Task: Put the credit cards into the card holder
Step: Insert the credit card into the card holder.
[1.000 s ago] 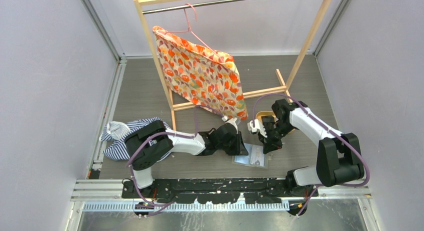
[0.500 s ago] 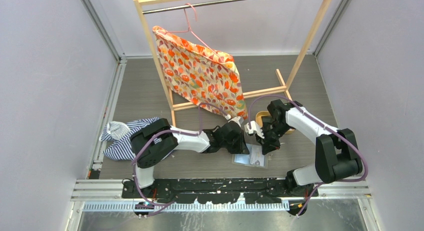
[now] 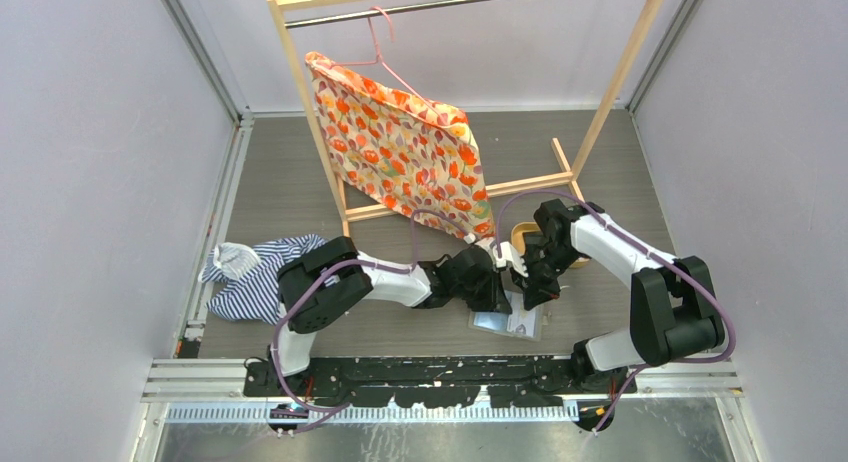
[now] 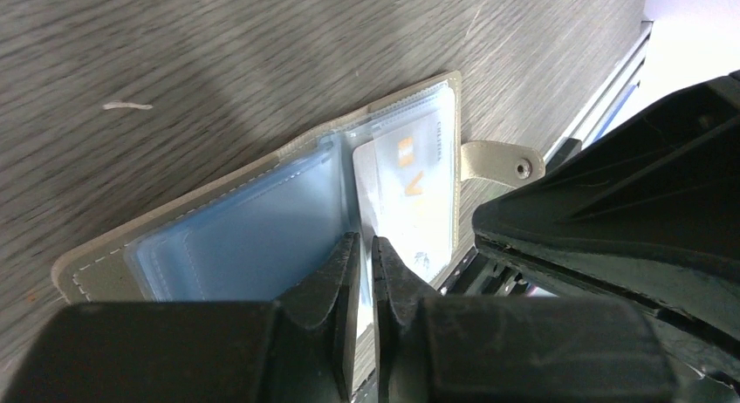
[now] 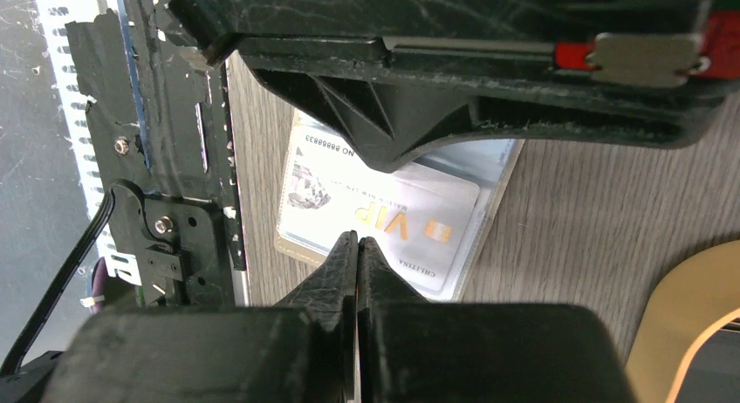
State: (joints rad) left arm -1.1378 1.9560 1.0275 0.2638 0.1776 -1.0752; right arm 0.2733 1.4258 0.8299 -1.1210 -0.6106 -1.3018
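Over card holder, arms converge; right claw closed, left claw grip unclear.

A floral cloth is hanging on a wooden rack as a striped garment is lying crumpled on the grey table, a wooden tray sitting near the rack.

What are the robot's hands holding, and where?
The right gripper is shut on nothing. The left gripper has its jaws almost shut around the white card's edge in the holder; whether it truly grips cannot be told.
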